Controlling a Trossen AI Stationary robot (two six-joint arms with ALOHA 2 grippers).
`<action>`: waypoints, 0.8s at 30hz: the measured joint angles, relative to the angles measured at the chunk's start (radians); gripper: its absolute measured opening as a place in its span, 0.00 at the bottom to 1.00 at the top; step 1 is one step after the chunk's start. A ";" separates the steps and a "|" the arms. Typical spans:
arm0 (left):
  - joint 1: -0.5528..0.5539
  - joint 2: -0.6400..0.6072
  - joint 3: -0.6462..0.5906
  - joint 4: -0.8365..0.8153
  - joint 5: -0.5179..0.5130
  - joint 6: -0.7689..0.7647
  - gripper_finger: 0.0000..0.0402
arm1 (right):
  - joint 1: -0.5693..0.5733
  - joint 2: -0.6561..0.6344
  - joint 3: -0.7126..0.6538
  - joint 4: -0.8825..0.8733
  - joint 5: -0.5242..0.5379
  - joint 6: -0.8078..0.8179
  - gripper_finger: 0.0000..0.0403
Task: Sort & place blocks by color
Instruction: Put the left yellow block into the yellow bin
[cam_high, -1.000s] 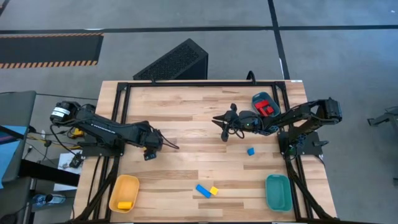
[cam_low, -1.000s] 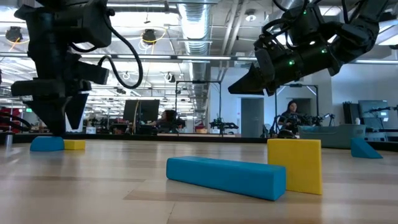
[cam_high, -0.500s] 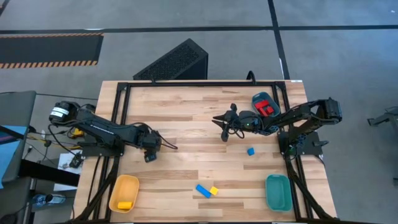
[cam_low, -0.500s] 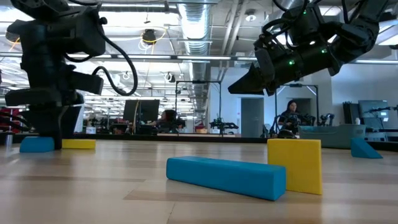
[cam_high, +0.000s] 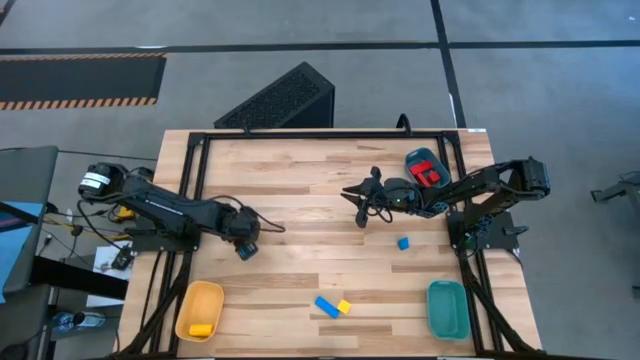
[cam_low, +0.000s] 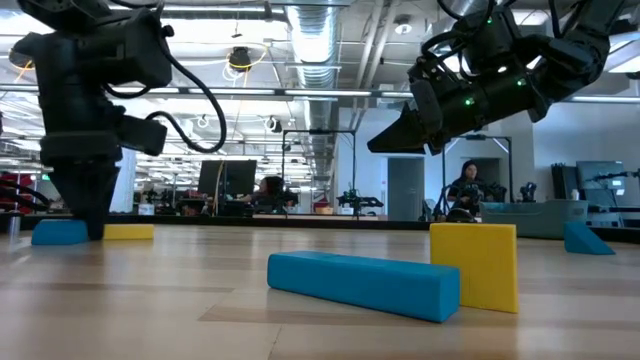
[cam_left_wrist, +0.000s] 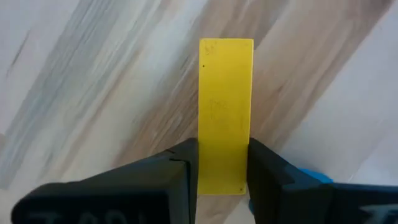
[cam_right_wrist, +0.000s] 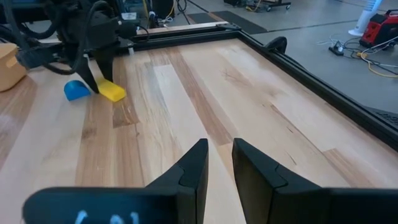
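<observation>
My left gripper (cam_high: 246, 246) stands at the table's left middle, shut on a yellow bar block (cam_left_wrist: 225, 112) that lies flat on the wood. A blue block (cam_low: 58, 232) lies right beside the bar. My right gripper (cam_right_wrist: 219, 163) hovers above the table's middle right, fingers slightly apart with nothing between them. A small blue block (cam_high: 403, 243) lies below and to the near side of it. A blue bar (cam_high: 325, 306) and a yellow cube (cam_high: 344, 306) lie together near the front edge. My left gripper pinches the yellow bar's two long sides (cam_left_wrist: 225, 177) between its two fingers, near one end of the bar. The fingers (cam_low: 90, 205) come from above, pointing down, and lie across the bar. The bar rests flat on the table.
A yellow tray (cam_high: 199, 310) with one yellow block stands at the front left, and a teal tray (cam_high: 447, 308) at the front right. A blue-grey tray (cam_high: 424, 166) with red blocks stands at the back right. A black frame (cam_high: 330, 133) rims the table.
My left gripper has sunk a little over the yellow bar and shut on it: its fingers stood wide apart a second ago and now close on the bar's sides. The blue block beside it has shifted slightly. My right arm has kept still.
</observation>
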 joint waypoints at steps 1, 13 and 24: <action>0.007 0.000 0.000 0.001 0.002 -0.016 0.17 | 0.000 0.000 0.000 -0.001 0.000 0.000 0.24; 0.040 -0.001 0.022 -0.053 -0.069 -0.139 0.19 | -0.005 0.000 0.000 -0.019 0.000 0.028 0.24; -0.192 -0.002 0.244 -0.356 -0.075 -0.417 0.18 | 0.077 0.000 0.000 -0.098 0.001 0.179 0.24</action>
